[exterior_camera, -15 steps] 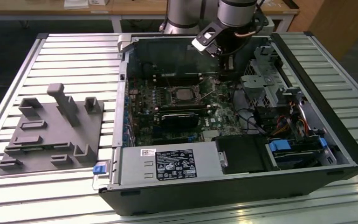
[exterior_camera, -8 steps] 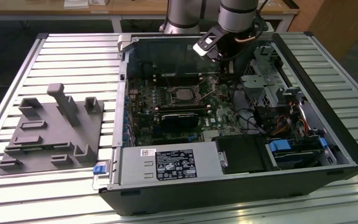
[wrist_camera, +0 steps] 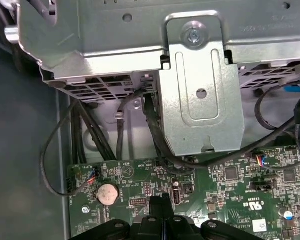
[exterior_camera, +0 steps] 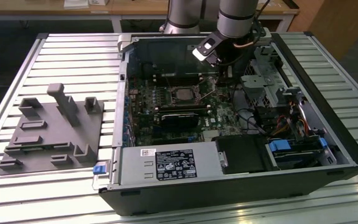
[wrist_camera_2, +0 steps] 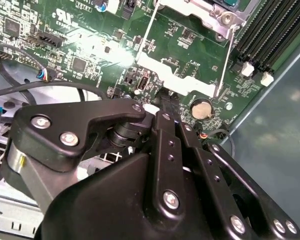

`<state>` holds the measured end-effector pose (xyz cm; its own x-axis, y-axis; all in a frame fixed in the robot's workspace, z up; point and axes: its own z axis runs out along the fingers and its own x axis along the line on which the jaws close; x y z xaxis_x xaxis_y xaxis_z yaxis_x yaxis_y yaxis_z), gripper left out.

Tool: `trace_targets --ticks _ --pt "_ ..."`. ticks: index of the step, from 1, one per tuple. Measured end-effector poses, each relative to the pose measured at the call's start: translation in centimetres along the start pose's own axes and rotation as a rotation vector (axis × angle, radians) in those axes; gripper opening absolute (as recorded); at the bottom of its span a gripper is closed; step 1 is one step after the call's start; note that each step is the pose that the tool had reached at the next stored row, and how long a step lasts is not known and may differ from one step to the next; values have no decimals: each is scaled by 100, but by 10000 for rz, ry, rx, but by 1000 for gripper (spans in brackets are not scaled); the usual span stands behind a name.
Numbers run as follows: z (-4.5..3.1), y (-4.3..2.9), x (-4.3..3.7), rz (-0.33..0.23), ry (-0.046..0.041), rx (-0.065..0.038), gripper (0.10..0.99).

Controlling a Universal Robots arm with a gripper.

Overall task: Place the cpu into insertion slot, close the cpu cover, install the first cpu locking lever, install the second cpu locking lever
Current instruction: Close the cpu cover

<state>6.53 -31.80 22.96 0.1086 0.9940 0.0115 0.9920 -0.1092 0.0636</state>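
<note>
Hovering above the motherboard (wrist_camera: 225,192) near the seated cpu (exterior_camera: 182,95), the gripper (wrist_camera: 160,201) shows jaws closed on nothing; cpu cover (wrist_camera_2: 205,12) appears raised, both locking levers (wrist_camera_2: 146,35) apparently unlatched.

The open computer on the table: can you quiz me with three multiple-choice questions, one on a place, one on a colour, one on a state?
1. The gripper is: A over the grey tray; B inside the computer case; C off the table.
2. The circuit board is: A green; B red; C white.
3. The computer case is: A shut; B upside down; C open.
B: it hangs over the circuit board. A: green in both wrist views. C: its inside lies bare in the exterior view.
</note>
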Motion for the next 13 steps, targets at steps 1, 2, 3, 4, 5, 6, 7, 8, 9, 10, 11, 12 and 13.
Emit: trace_targets --ticks 1,2,3,4,5,6,7,8,9,10,11,12,13 --pt "0 0 0 0 -2 0 106" --pt "0 0 0 0 -3 0 106" --pt "1 0 0 0 -1 0 106" --pt "2 0 0 0 0 1 106" --pt "2 1 0 -1 -3 36 106" --pt "3 2 0 -1 -12 127 106" --pt "4 4 1 1 -26 249 106" --pt "5 7 1 3 -42 398 106" --pt "6 11 1 3 -61 570 106" --pt "7 14 2 3 -78 722 106" --pt "8 18 2 3 -96 875 106" --pt "9 20 2 5 -114 1037 106" --pt "9 23 3 6 -129 1177 106"
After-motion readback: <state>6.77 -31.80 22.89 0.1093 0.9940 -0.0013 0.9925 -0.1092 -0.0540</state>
